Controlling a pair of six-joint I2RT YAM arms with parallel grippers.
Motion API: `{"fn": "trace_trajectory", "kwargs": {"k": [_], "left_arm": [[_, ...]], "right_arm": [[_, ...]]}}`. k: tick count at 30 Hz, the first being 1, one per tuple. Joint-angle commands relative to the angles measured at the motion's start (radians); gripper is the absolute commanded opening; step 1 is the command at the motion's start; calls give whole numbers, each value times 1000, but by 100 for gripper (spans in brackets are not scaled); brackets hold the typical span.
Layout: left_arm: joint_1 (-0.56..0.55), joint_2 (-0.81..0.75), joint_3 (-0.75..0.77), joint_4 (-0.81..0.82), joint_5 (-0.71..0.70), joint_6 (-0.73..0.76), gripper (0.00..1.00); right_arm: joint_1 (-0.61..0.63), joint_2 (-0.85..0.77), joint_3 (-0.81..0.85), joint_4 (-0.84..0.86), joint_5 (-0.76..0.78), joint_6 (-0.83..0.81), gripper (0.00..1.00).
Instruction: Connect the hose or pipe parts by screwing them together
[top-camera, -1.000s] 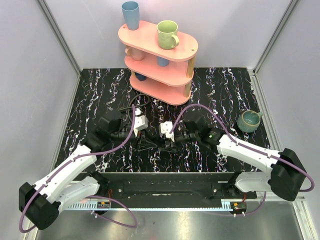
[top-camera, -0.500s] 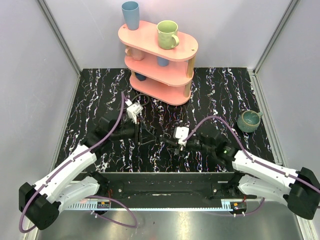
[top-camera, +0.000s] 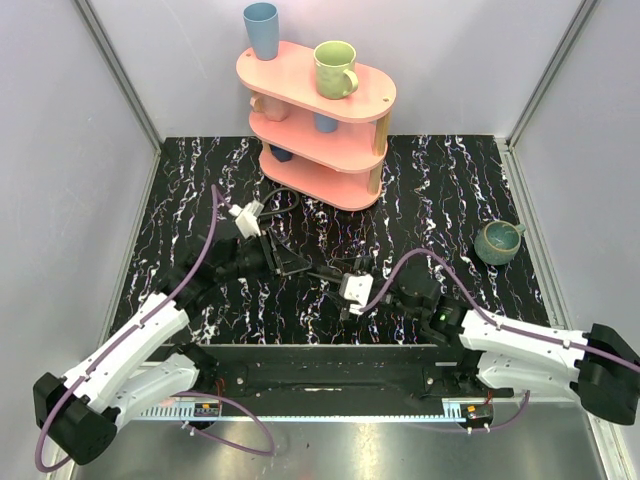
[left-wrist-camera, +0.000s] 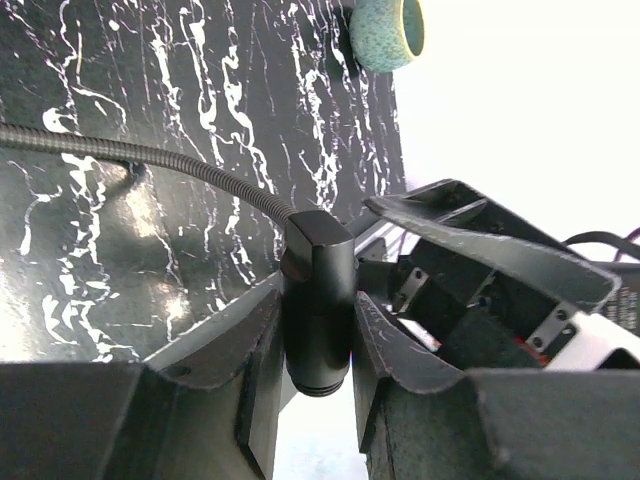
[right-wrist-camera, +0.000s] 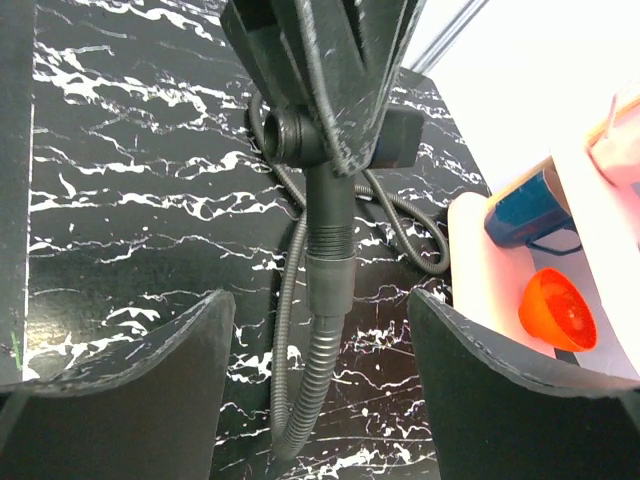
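Your left arm (top-camera: 140, 335) reaches far over the bench (top-camera: 450, 180), jaws clamped on the hose fitting (left-wrist-camera: 318, 300); your right arm (top-camera: 510, 338) stretches left, jaws apart.

Top camera looks down over the whole table (top-camera: 180, 190), while both close wrist cameras face the hose fitting (left-wrist-camera: 318, 300)

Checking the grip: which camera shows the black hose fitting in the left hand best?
Left wrist view: the hose fitting sits close and centred, clamped in the left hand, smooth end toward the camera. The right wrist view shows it partly hidden by that hand; the top view, too small and dark.
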Motion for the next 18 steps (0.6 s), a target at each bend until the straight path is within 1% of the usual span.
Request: {"fn": "trace_trajectory", "kwargs": {"k": [1,7,8,9,14,15,17,18], "left_arm": [[5,-33,47,58,0,-181,0],[7,-39,44,68,25,-238,0],[7,-39,41,66,29,-246,0],[7,-41,35,66,32,-250,0],[7,-24,30,77,72,-264,0],[7,-19,32,80,80,-264,0],[7,-15,29,97,98,-273,0],[7,-16,21,109,101,-273,0]], "right_arm": [[24,58,37,94,53,-70,75],[31,119,49,149,86,-104,69],[33,122,52,154,91,-109,64],[33,127,56,163,93,-113,63],[33,156,89,171,88,-133,58],[34,158,95,161,80,-137,47],[33,162,105,164,65,-138,33],[33,164,103,166,60,-140,14]]}}
